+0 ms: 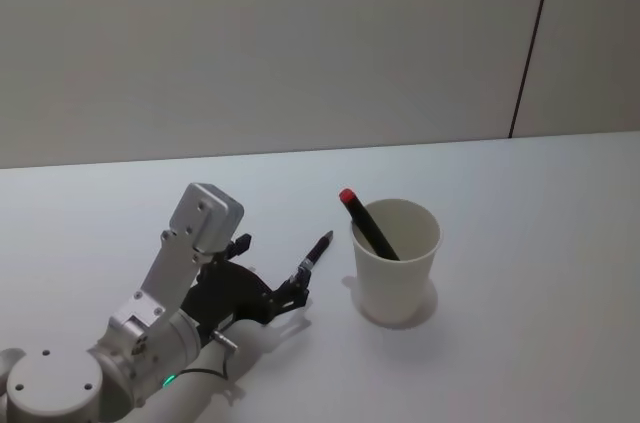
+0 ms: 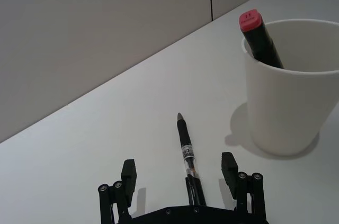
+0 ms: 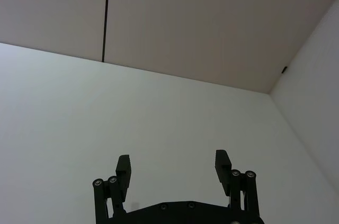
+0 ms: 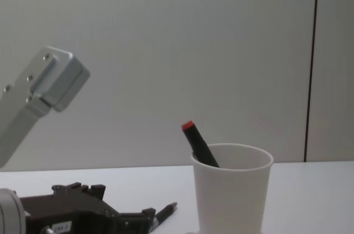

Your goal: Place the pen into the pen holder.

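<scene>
A white table (image 1: pixel 540 243) stands before a plain wall. The left gripper (image 2: pixel 179 170) sits low over the table, to the left of a white paper cup (image 1: pixel 395 278), with its two black fingers spread wide. A slim black pen (image 1: pixel 313 259) lies between those fingers, its tip pointing away from the gripper toward the cup, and neither fingertip touches it. The pen is outside the cup, just beside it. A black marker with a red cap (image 1: pixel 366 220) leans inside the cup. The right gripper (image 3: pixel 172 163) faces bare table, fingers also spread, holding nothing.
</scene>
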